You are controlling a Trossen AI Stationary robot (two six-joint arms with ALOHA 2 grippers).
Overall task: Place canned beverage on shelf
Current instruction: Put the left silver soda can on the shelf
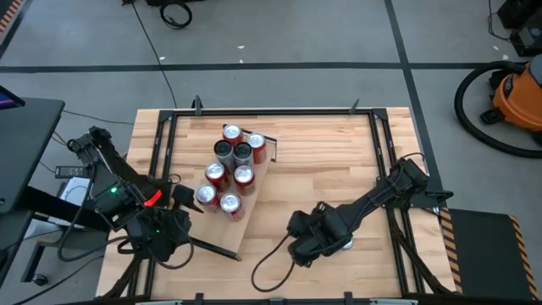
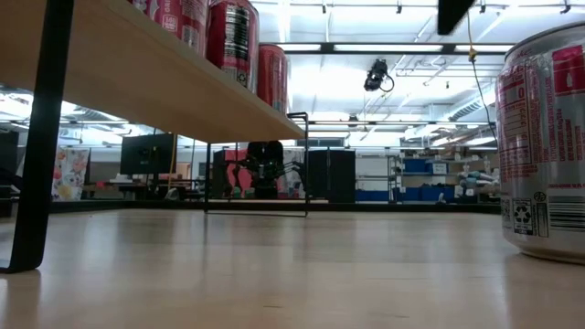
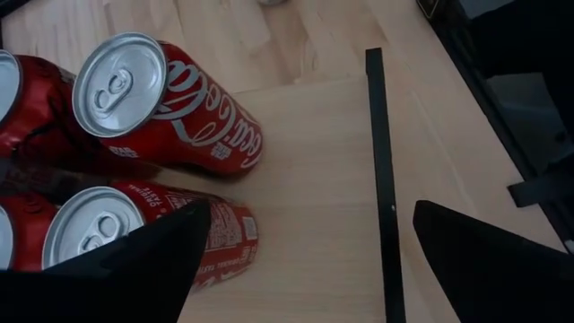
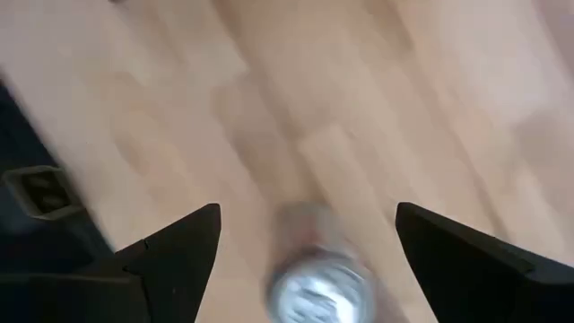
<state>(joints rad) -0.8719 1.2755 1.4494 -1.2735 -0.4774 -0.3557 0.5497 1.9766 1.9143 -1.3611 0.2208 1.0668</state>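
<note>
The shelf (image 1: pixel 240 227), a pale wood plank with a dark bar (image 3: pixel 381 179) at its end, stands slanted on the table's left half and carries several upright cans (image 1: pixel 229 174), mostly red. In the low view its underside (image 2: pixel 137 64) runs above a dark leg (image 2: pixel 41 137). My left gripper (image 3: pixel 305 260) is open and empty at the shelf's near left end (image 1: pixel 182 197), beside the nearest cans (image 3: pixel 161 99). One more can (image 2: pixel 544 146) stands upright on the tabletop. My right gripper (image 4: pixel 305 260) is open above it, with the can's top (image 4: pixel 318 289) blurred between the fingers and lower down.
The black-framed wooden tabletop (image 1: pixel 330 161) shows bare wood between the shelf and my right arm (image 1: pixel 373 203). An orange vacuum (image 1: pixel 517 93) and cables lie on the floor beyond the table. Room furniture shows far behind in the low view.
</note>
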